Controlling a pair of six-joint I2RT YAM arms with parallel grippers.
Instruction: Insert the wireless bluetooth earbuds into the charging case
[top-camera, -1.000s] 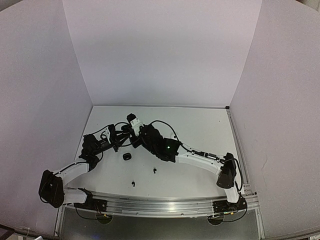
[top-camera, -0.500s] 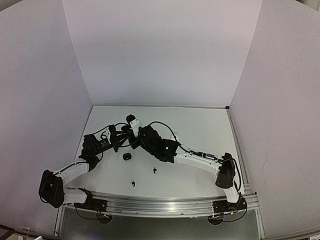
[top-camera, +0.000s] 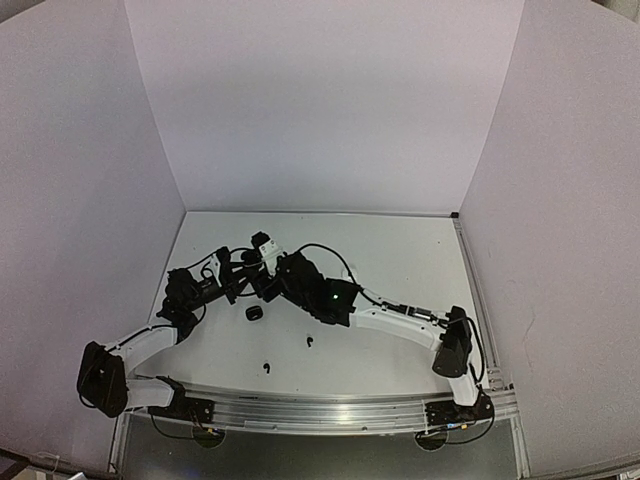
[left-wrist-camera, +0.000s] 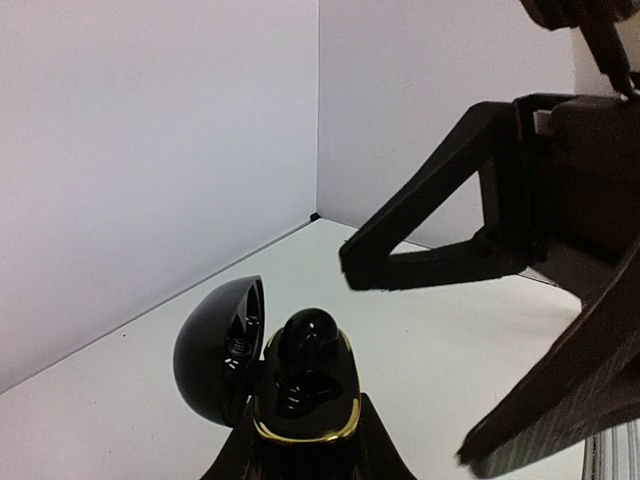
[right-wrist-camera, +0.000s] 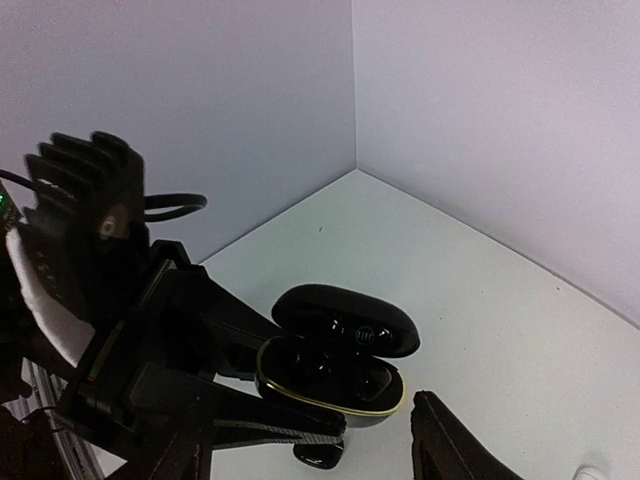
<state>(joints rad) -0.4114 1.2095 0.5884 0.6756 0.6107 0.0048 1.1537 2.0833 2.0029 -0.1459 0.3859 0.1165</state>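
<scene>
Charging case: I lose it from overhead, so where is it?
In the left wrist view the charging case sits bottom centre, clamped in the left pincer, lid open; the right pincer hangs open beside it.

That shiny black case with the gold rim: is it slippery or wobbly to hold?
Probably slippery: the case is glossy and rounded where the left gripper pinches it. Its open lid juts to one side, so a nudge there might swing it or twist the case. It looks small beside the gripper, so it is likely light.
</scene>
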